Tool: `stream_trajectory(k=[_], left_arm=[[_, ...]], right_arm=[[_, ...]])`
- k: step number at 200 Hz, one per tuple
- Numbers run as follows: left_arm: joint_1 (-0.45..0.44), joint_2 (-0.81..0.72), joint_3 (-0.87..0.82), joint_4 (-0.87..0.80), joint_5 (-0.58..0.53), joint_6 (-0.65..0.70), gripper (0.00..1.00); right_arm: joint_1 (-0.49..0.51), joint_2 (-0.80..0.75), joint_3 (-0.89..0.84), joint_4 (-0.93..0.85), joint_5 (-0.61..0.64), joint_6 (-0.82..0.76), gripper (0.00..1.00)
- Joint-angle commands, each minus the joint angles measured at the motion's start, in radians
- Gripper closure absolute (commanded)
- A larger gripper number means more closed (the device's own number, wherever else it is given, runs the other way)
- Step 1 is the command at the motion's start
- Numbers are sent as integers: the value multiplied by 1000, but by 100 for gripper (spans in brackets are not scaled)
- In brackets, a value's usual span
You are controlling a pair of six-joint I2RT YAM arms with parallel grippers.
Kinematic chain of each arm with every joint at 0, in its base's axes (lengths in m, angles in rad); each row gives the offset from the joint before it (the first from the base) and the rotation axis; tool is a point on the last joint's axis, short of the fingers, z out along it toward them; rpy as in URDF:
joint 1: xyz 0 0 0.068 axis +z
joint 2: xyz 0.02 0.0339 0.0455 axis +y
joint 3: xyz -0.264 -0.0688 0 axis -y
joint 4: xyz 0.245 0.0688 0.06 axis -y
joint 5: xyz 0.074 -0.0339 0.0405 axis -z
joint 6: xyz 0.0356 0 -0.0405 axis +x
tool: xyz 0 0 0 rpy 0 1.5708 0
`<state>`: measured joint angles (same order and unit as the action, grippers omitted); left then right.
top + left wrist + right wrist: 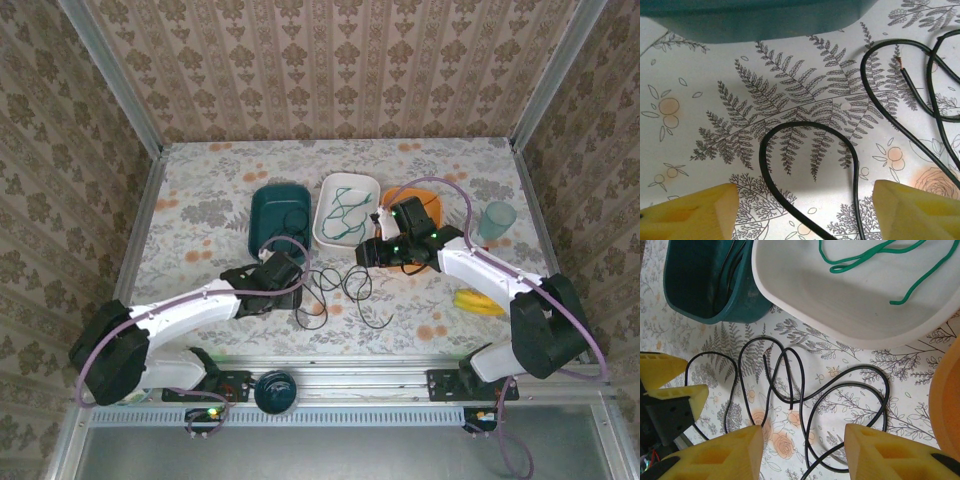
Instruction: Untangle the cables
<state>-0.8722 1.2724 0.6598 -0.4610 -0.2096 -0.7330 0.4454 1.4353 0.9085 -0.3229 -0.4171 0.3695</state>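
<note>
Just in front of the white oval plastic dish (840,310), on the side facing the arm bases, the thin black rubber-sheathed cable (805,124) lay on the fern-printed tablecloth (200,200) in loose loops that crossed one another several times. A second, thin green cable (865,255) lay coiled inside the dish itself. The deep teal plastic bin (268,205) stood touching the dish's left side, and the orange plastic bin sat at its right. The left gripper (805,192) hung low over the black loops in front of the teal bin. Its yellow fingers were well apart, straddling one arch of the cable and gripping nothing. The right gripper (804,432) hovered in front of the dish's right end, also parted around a run of the same cable and holding nothing. The cable looked very light and limp, yet springy enough to keep its curves, so it would probably drag its neighbouring loops along when pulled. Its smooth sheath seemed likely to slip through a loose pinch. The best hold appeared to be a single strand clear of any crossing, such as the arch between the left fingers. Another was near the free end with the bare copper tip (899,61), from which the loops could be drawn out one at a time.
</note>
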Motion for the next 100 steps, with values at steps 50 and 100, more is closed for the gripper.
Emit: stream_trajectory(k=[50, 100], left_arm=[[-97, 5, 155, -70, -156, 104, 100], [-138, -255, 331, 69, -187, 416, 100]], right_arm=[[-4, -12, -6, -8, 54, 4, 52], [-49, -66, -45, 33, 121, 59, 52]])
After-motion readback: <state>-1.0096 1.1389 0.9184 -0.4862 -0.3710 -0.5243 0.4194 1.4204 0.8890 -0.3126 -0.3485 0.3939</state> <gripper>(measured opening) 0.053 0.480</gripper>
